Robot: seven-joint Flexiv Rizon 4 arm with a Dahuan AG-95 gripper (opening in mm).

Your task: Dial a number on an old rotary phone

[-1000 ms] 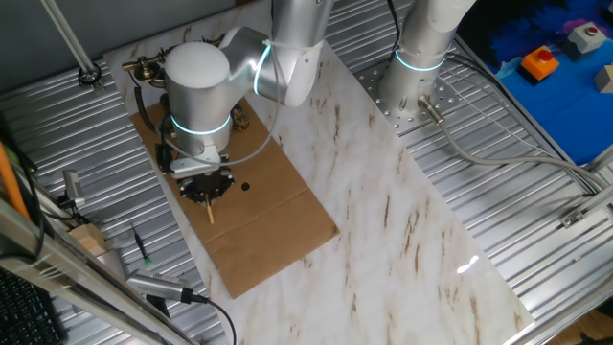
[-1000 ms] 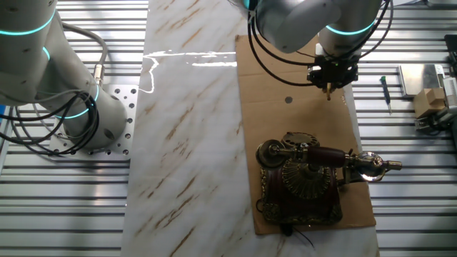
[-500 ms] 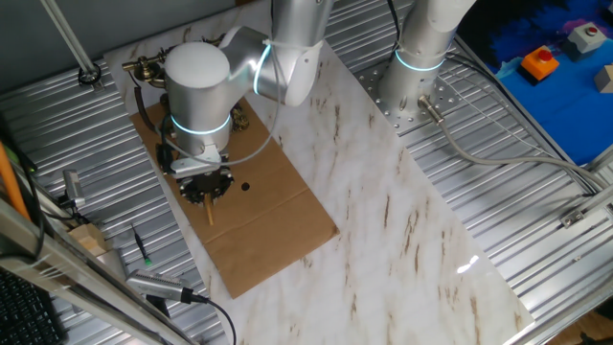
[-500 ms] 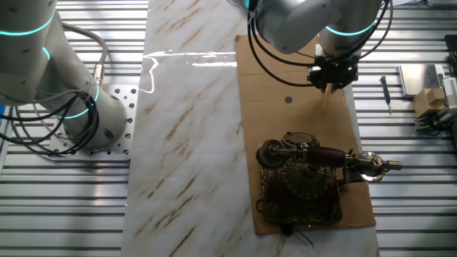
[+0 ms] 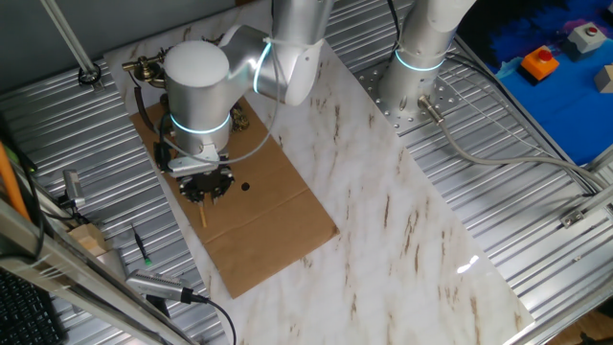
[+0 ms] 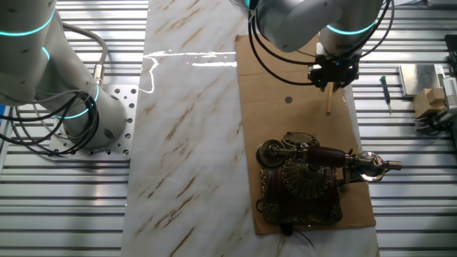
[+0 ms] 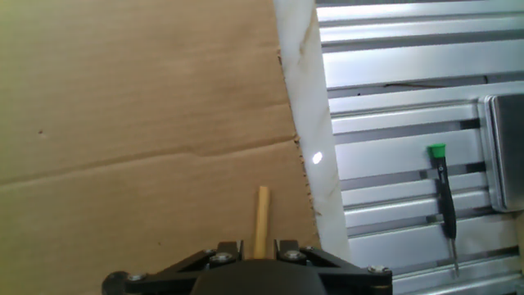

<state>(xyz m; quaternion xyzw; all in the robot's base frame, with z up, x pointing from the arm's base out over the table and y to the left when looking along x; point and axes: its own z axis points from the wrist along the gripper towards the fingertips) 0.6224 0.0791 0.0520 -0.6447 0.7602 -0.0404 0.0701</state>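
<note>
- The gripper [image 6: 331, 77] sits in the upper right of the other fixed view, its fingers opening around a thin wooden stick [image 6: 329, 99] that pokes down past the tips; the hand view shows that stick [image 7: 261, 211] rising straight out between the jaws.
- The old rotary phone [image 6: 303, 180] stands at the lower right of that same view on the cardboard sheet [image 6: 285, 121], directly below the gripper in the frame and well apart from it.
- The stick's long axis points down the frame, roughly toward the phone.
- The brass-ended handset [image 6: 325, 157] lies across the cradle, left to right in the frame.
- Count: one phone, one handset, one stick, one cardboard sheet, and one green-tipped screwdriver [image 7: 443, 199] lying on the metal slats off the table.
</note>
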